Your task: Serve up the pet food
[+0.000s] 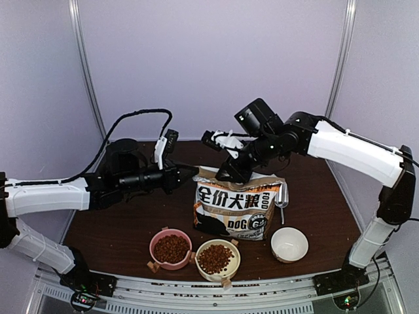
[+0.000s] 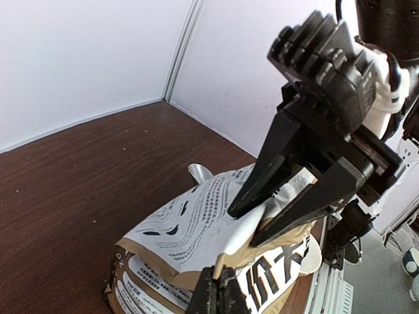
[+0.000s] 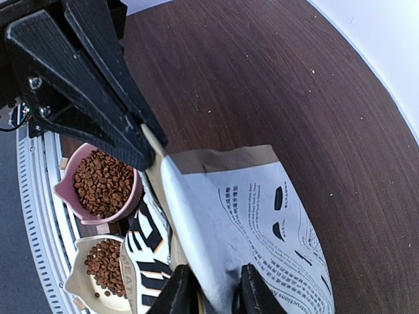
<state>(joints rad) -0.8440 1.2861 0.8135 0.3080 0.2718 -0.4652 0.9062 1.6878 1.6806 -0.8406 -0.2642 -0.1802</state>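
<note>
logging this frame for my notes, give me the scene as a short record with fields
bag: upright mid-table, held at the top by the left gripper
left gripper: shut on the bag's top edge
right gripper: opening at the bag's top flap
pet food: in the pink bowl and the cream bowl
white bowl: empty, right of the cream bowl
scoop: beside the bag, on its right in the top view, held by neither gripper

Kraft-brown printed paper bag (image 1: 236, 208), front panel: large black characters "全价犬粮", "FOOD" running vertically at their right end, "DOG" in dark capitals below. The white back panel carries fine print, too small to read.
</note>
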